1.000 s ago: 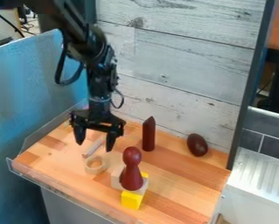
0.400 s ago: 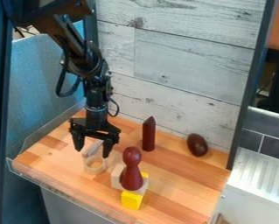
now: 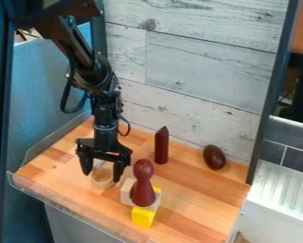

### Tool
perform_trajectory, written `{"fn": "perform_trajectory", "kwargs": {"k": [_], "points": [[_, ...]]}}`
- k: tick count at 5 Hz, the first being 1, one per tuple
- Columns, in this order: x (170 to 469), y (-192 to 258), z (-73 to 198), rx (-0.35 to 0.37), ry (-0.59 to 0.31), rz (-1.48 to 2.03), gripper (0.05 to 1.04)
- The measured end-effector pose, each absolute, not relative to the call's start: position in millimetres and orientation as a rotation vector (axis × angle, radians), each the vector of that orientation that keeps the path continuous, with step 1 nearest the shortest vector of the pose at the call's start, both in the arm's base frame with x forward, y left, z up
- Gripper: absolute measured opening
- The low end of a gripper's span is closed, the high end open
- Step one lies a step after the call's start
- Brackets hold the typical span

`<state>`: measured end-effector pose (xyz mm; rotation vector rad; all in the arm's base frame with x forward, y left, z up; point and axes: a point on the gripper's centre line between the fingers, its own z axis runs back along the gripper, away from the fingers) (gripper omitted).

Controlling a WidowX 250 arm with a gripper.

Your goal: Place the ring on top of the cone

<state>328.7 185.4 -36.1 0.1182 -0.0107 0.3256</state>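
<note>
The gripper (image 3: 102, 176) hangs low at the left of the board with its fingers apart, open. Between and just below its fingertips lies the pale wooden ring (image 3: 102, 180), flat on the wood; whether the fingers touch it, I cannot tell. Right of the ring, a dark red piece with a conical body and round head (image 3: 143, 190) stands among small blocks. Farther back, a dark red cylinder with a pointed top (image 3: 161, 148) stands upright. Which of these two is the cone, I cannot tell.
Pale blocks (image 3: 126, 192) and a yellow block (image 3: 143, 217) surround the round-headed piece. A dark brown egg shape (image 3: 213, 157) rests near the back wall. The wooden board (image 3: 198, 209) has a clear raised edge at the left and front.
The gripper has shifted slightly and come down around the ring, its fingers still apart. The upper arm has swung lower at the upper left. Ring and red pieces stay where they were.
</note>
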Motion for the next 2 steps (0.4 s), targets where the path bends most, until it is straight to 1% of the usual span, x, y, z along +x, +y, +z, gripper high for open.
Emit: {"fn": "perform_trajectory", "kwargs": {"k": [1, 2], "points": [[329.3, 180.5, -37.2, 0.119, -0.005, 0.308, 1.001], [328.9, 183.6, -34.0, 0.137, 0.013, 0.321, 1.001]]}}
